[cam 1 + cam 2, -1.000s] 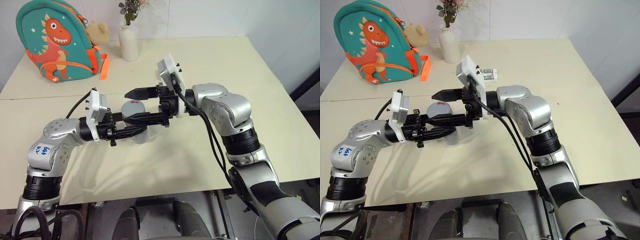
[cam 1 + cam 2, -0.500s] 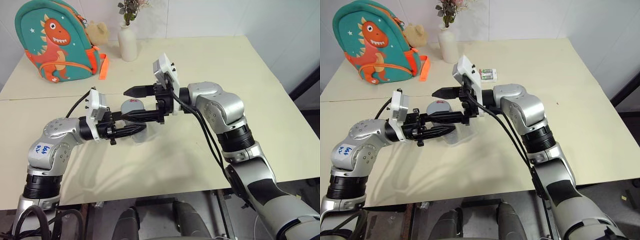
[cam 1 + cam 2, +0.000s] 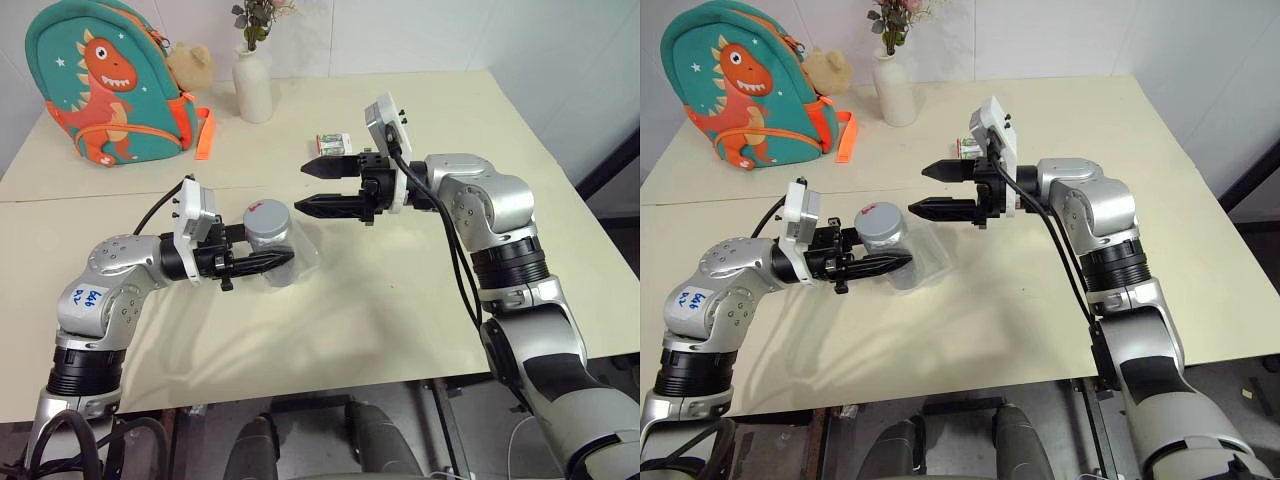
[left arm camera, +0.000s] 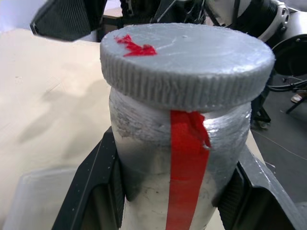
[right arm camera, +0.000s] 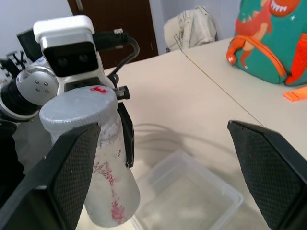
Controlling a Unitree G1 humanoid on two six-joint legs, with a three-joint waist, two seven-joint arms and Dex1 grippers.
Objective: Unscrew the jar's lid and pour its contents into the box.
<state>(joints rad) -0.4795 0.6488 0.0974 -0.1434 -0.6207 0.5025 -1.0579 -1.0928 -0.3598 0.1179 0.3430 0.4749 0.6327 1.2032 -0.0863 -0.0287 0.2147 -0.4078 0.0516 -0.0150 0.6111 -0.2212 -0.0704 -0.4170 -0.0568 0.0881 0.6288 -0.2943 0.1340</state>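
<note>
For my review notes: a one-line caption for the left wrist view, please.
Left hand grips the silvery-grey jar, its red-marked lid on, above the clear box.

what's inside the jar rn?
Cannot be seen: the lid covers the jar, whose grey wall is opaque. The left pincer holds the jar above the box.

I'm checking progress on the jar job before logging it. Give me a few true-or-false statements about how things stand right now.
1. The lid sits on the jar. True.
2. The left tool is shut on the jar. True.
3. The right tool grips the lid. False: its fingers are open, apart from the jar.
4. The box holds brown bits. False: it looks empty.
5. The dinosaur backpack stands beside the white vase. True.
</note>
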